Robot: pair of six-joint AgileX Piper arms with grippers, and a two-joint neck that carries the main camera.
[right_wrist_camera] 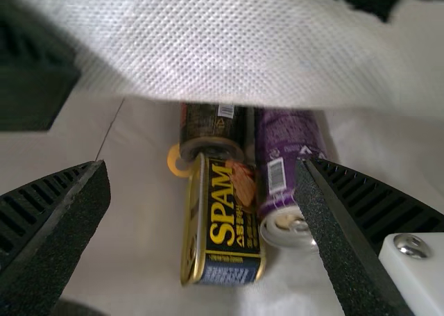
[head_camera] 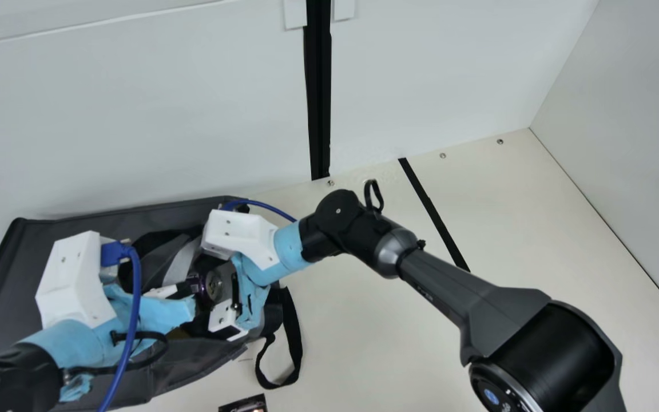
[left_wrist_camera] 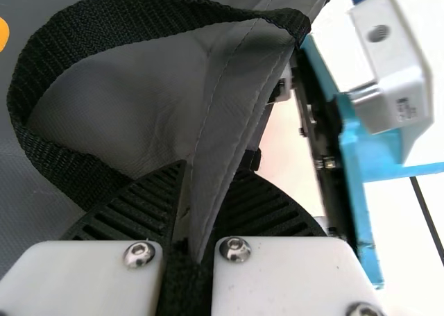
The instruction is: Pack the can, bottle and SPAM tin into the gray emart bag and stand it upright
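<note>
Left wrist view: my left pincer (left_wrist_camera: 208,170) is pinching the bag (left_wrist_camera: 139,101); my wide right pincer (right_wrist_camera: 202,167) should be easing clear of the can (right_wrist_camera: 283,156).

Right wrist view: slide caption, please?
SPAM tin and purple can side by side inside the gray bag, right tool open.

Left gripper (head_camera: 183,290) clamped, fingers pressed in close; right gripper (head_camera: 225,317) near it, fingers spread wide, arm stretched diagonally.
</note>
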